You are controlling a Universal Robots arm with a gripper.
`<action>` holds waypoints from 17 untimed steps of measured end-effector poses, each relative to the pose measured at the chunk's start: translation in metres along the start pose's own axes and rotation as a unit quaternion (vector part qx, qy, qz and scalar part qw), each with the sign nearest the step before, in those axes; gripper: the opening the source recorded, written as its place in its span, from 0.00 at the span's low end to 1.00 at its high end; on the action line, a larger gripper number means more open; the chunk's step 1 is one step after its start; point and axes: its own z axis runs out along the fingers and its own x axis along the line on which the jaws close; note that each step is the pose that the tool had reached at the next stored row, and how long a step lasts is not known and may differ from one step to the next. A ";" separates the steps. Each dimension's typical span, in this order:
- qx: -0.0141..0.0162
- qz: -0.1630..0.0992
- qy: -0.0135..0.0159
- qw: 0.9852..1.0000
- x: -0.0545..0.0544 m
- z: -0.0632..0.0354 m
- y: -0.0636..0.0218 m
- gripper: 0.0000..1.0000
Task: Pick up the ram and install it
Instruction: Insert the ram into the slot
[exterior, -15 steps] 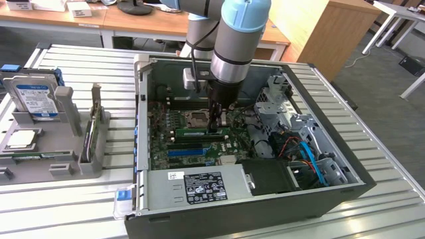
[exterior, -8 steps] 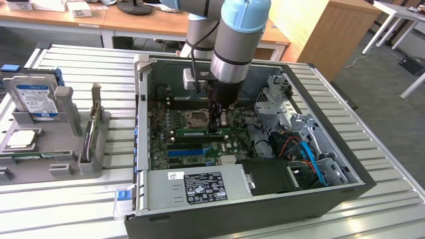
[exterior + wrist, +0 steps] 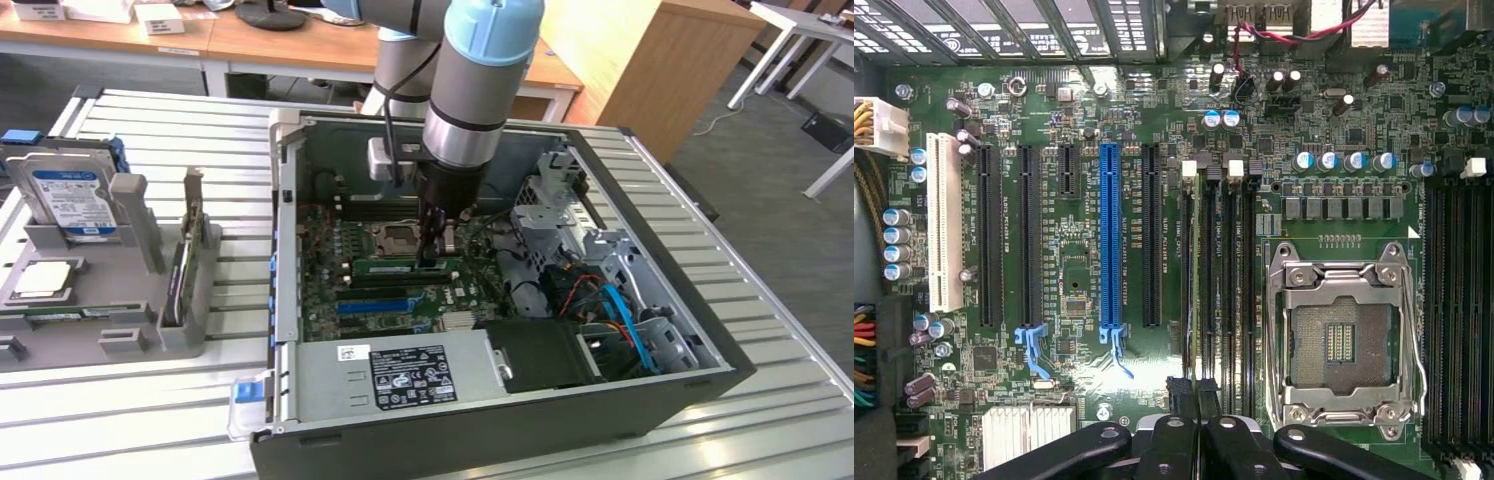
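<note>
- The ram [image 3: 400, 267] stands on edge in one of the black memory slots [image 3: 1229, 270], between the blue slot connector [image 3: 1110, 240] and the CPU socket [image 3: 1341, 345]. From my wrist I see it as a thin green line [image 3: 1200, 280].
- My pincer [image 3: 434, 255] has its fingers together, with the tips [image 3: 1199, 392] right at one end of the stick. I cannot tell whether they press on its top edge or nip it.
- I judge the ram light and stiff but brittle. It is a thin board that would not take bending or twisting, and its chips and contact edge are best left untouched.
- Its flat faces look smooth and likely slippery, so I would hold it by the long top edge or the short ends and keep any force straight down along the slot.
- The open computer case [image 3: 287, 200] on the table [image 3: 160, 120] holds the motherboard [image 3: 1074, 270], the power supply [image 3: 400, 370] and a tangle of cables by the drive cage. The CPU socket has no chip in it.
- A grey parts holder [image 3: 134, 300] on the exterior view's left carries a hard drive [image 3: 67, 200] and some upright cards.
</note>
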 end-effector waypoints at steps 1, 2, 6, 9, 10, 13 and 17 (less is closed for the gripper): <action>0.000 0.000 0.000 1.000 0.000 0.0000 0.0000 0.12; 0.000 0.000 0.000 1.000 0.000 0.0000 0.0000 0.12; 0.000 0.000 0.000 1.000 0.000 0.0009 0.0000 0.12; 0.000 0.000 0.000 1.000 0.000 0.0016 0.0000 0.12; 0.000 0.000 0.000 1.000 0.000 0.0016 0.0000 0.12; 0.000 0.000 0.000 1.000 0.000 0.0022 0.0000 0.12; 0.000 0.000 0.000 1.000 0.000 0.0024 0.0000 0.12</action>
